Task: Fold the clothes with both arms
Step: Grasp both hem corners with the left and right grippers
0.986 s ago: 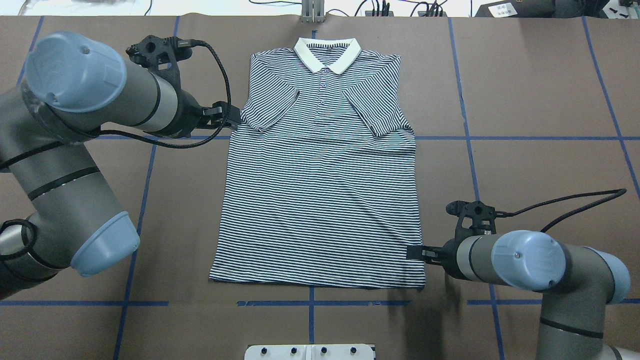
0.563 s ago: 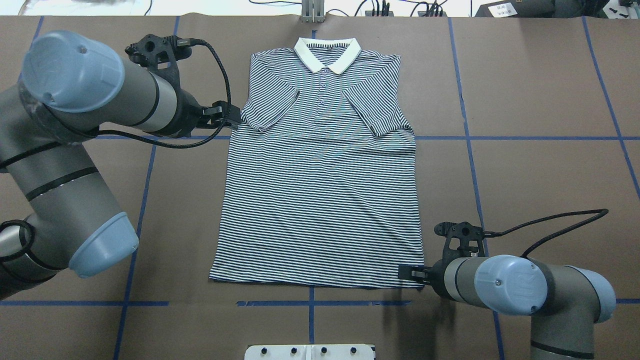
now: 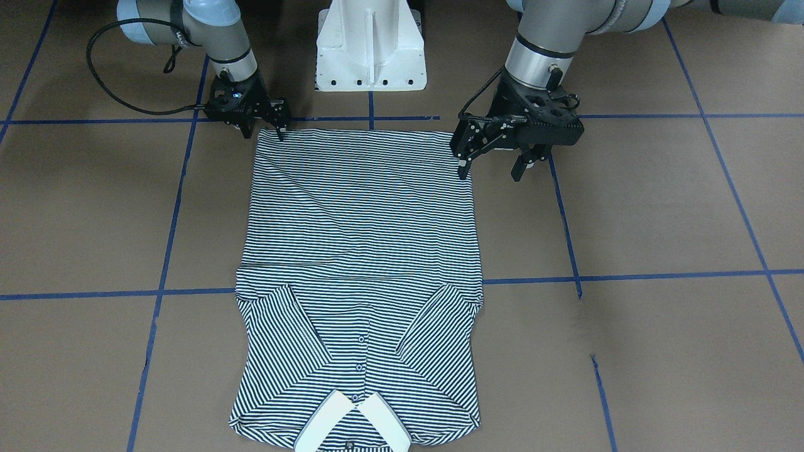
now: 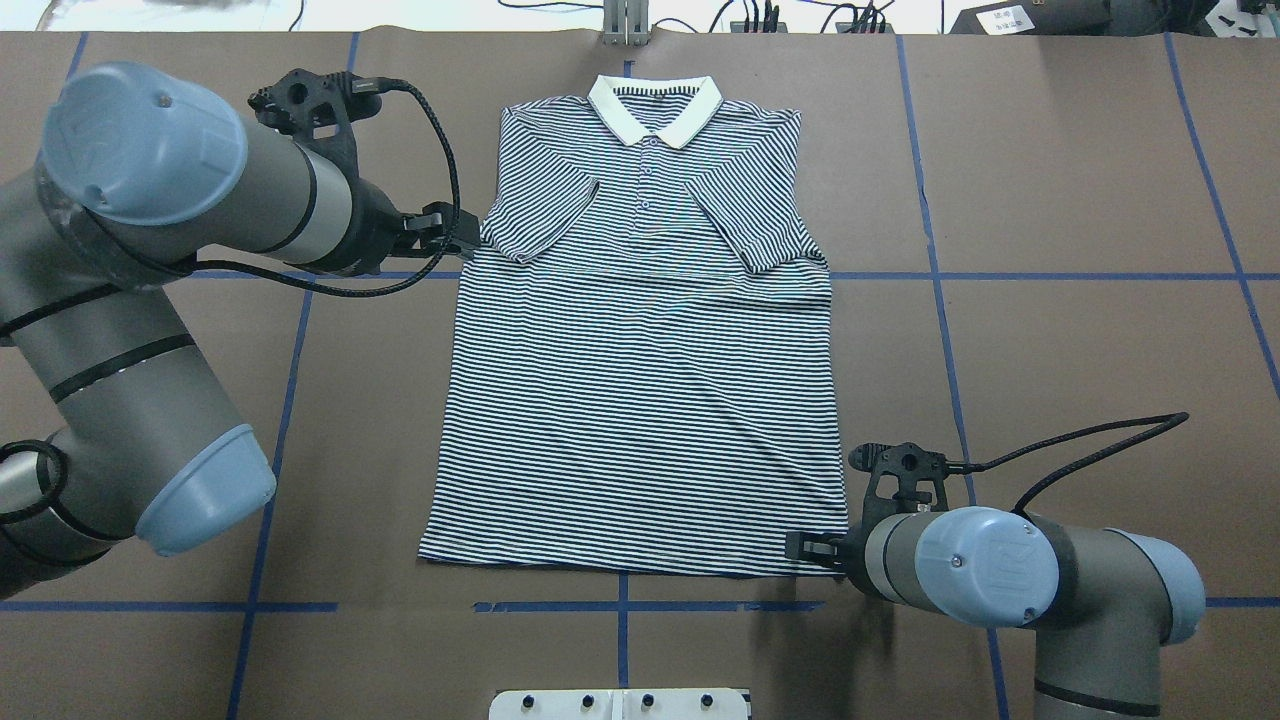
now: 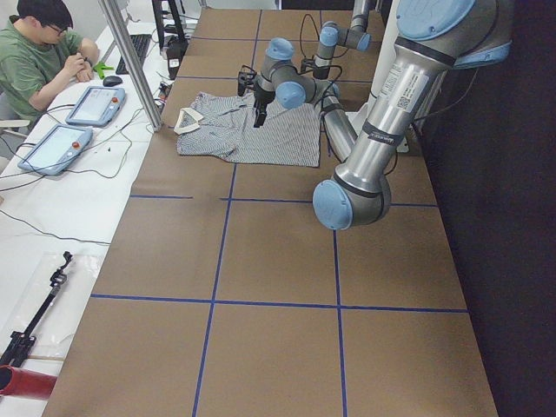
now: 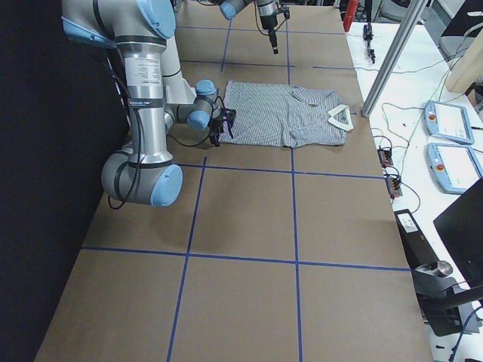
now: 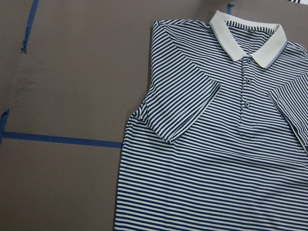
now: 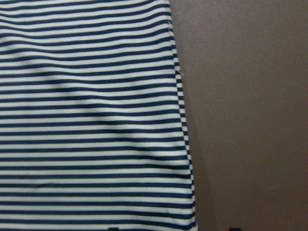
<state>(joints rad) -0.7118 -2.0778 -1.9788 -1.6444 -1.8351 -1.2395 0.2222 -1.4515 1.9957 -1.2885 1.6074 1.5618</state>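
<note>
**Item:** polo shirt [image 4: 640,400]. Flat on table [image 4: 1050,200], front up, collar far from robot, hem nearest it. Both sleeves tucked inward over chest, so body is a neat rectangle ready for folding.

**R gripper** [image 4: 808,548]: low at hem's R corner, jaws apart astride the side edge, nothing pinched yet. Prob. set to grab that corner.

**L gripper** [image 3: 490,172]: raised beside shirt's L edge, jaws spread, empty. Likely bound for the matching hem corner so both lift together.
</note>
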